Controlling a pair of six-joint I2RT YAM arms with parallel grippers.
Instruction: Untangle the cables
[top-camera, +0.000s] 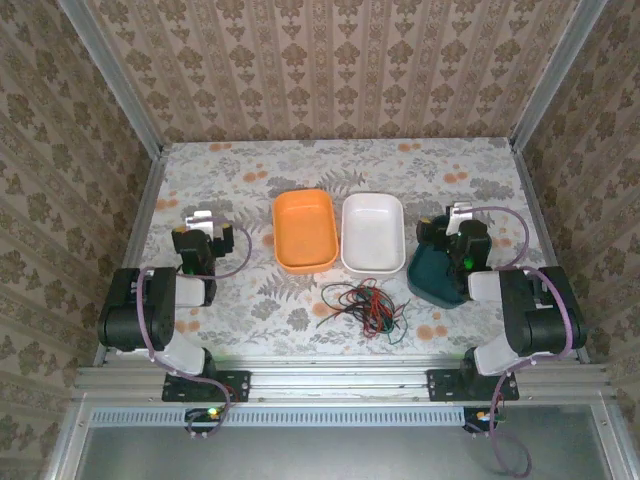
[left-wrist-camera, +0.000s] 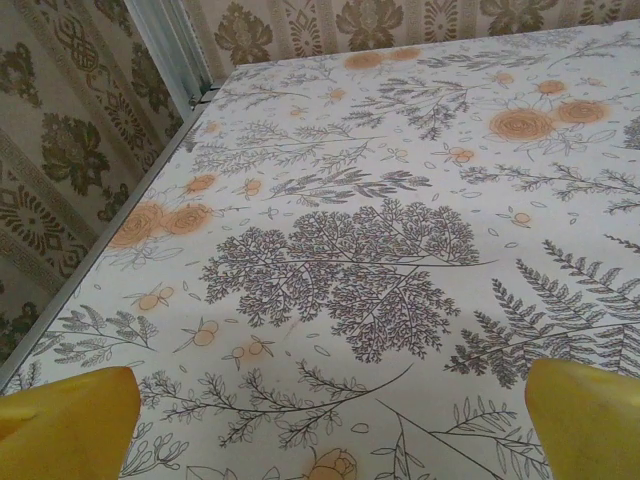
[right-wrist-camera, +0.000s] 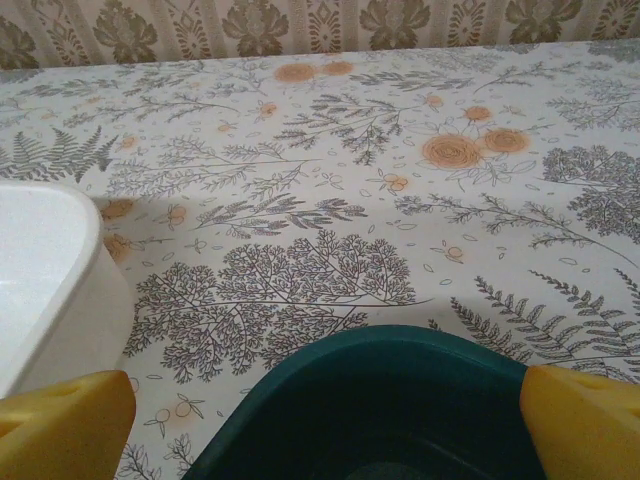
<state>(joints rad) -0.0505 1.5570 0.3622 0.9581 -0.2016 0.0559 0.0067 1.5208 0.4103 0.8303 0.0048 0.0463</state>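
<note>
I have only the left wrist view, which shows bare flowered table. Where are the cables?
Observer: The cables lie tangled near the front edge of the table, around its middle.
Operator: Is something close to them?
Observer: An orange tray and a white tray sit side by side just behind them.
Operator: Where is the right end effector?
Observer: The right end effector hangs open above a dark green tray.

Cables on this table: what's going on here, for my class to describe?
Nothing is being handled yet. The cables lie in a tangled heap on the table, in front of the orange tray and white tray. The left pincer is open over bare table, the right pincer open above the dark green tray.
</note>
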